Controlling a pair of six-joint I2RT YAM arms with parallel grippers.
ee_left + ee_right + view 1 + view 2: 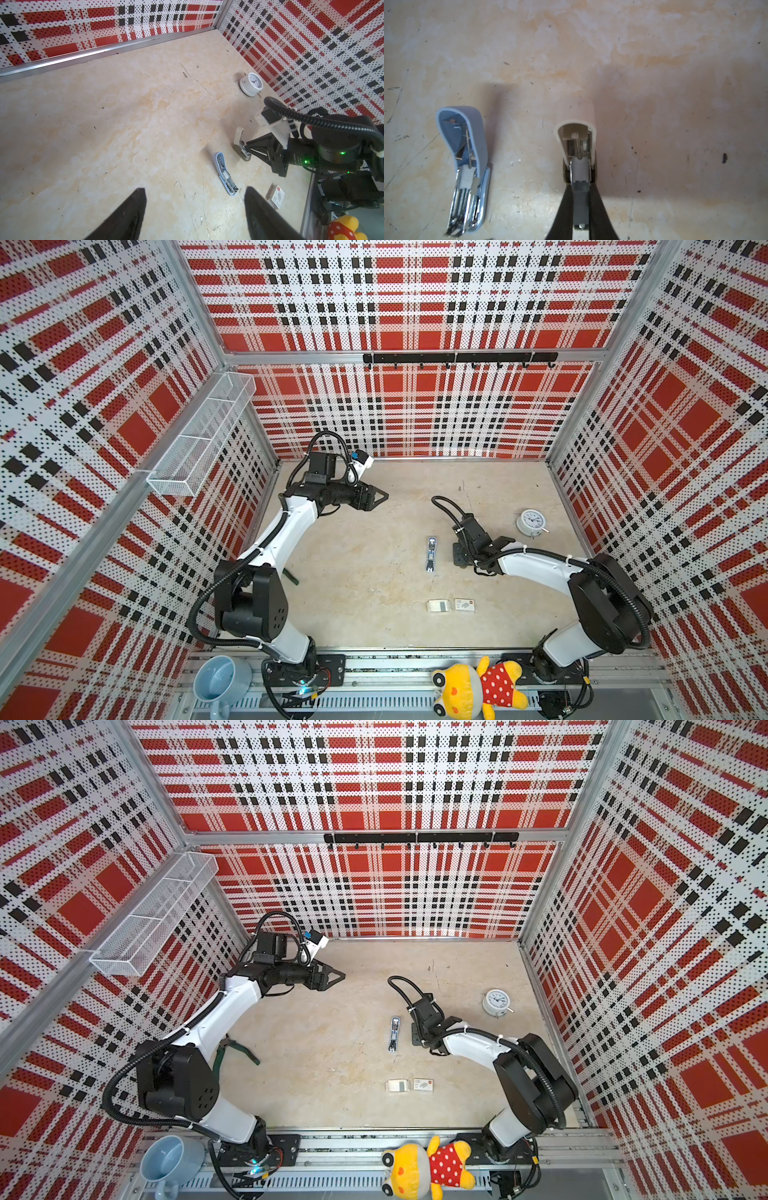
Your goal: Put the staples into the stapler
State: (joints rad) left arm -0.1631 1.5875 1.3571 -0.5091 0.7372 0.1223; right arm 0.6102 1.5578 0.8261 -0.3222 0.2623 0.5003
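The light-blue stapler [431, 553] [394, 1033] lies flipped open on the table, its silver channel showing in the right wrist view [467, 172]. Some staples [441, 606] [401, 1085], a small grey block, sit in a white card tray nearer the front. Just right of the blue stapler, my right gripper [580, 187] [245, 149] is shut on a grey block of staples at the channel of a grey-beige stapler [576, 133] [238, 143] that stands open on the table. Far back on the left, my left gripper [384, 495] [195, 189] hovers open and holds nothing.
A white printed sleeve [464, 605] [275, 196] lies beside the tray. A white alarm clock [531, 522] stands at the right. Green-handled pliers [235, 1048] lie under the left arm. A blue cup [218, 680] and a yellow plush toy [478, 689] rest on the front rail.
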